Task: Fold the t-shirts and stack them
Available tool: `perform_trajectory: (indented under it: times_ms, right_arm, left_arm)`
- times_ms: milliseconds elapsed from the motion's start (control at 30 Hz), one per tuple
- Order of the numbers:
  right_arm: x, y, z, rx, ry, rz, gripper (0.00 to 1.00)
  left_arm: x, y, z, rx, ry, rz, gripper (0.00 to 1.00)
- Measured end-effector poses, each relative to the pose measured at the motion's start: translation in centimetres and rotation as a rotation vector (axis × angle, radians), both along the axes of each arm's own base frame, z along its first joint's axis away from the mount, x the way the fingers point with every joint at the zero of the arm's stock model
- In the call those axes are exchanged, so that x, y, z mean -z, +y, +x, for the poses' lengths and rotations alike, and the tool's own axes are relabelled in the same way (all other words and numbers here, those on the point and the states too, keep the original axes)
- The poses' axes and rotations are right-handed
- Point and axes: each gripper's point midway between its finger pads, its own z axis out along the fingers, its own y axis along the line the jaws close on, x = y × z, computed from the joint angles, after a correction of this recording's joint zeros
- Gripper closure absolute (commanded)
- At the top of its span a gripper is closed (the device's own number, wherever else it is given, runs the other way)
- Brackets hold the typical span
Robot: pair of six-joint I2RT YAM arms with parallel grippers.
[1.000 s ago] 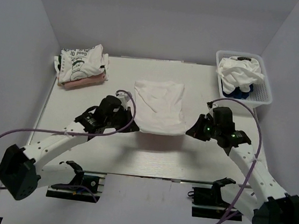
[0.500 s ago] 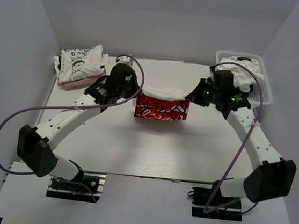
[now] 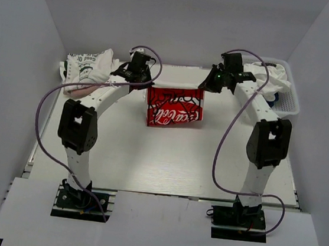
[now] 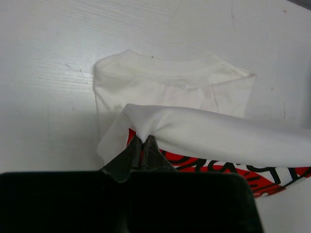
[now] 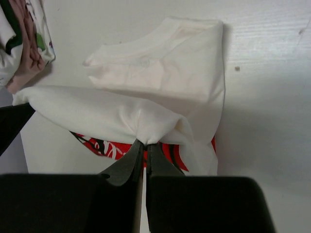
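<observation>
A white t-shirt with red print (image 3: pixel 174 107) hangs at the far middle of the table, its red side facing the camera. My left gripper (image 3: pixel 147 83) is shut on its upper left edge and my right gripper (image 3: pixel 208 86) on its upper right edge. In the left wrist view the jaws (image 4: pixel 143 139) pinch a white fold of the t-shirt (image 4: pixel 218 133), with its collar end lying flat on the table beyond. The right wrist view shows the right gripper (image 5: pixel 145 143) pinching the same cloth (image 5: pixel 97 110). A stack of folded t-shirts (image 3: pixel 91 71) lies at the far left.
A white lattice basket (image 3: pixel 291 97) stands at the far right with a crumpled white t-shirt (image 3: pixel 269 79) and some navy cloth in it. Grey walls close in the table on three sides. The folded stack (image 5: pixel 23 43) shows in the corner of the right wrist view.
Both arms have lifted the near edge of the flat white t-shirt and carried it up and toward the far side. The red print now shows.
</observation>
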Motion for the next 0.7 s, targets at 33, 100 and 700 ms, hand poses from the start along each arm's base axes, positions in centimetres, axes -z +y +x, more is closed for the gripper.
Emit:
perform_trajectory:
  times_ms: [33,100,700]
  right_arm:
    - [0.6,0.1,1.1,-0.001,0.005,0.003,1.0]
    - [2.0,0.3,3.1,-0.007,0.015,0.007,1.0]
    - [9.4,2.7,13.7,-0.19,-0.197,0.073,0.1]
  left_arm:
    - [0.9,0.1,1.1,-0.003,0.01,-0.003,1.0]
    - [2.8,0.3,2.9,-0.005,0.041,-0.013,1.0]
    - [10.2,6.7,12.4,-0.139,0.105,-0.09,0.0]
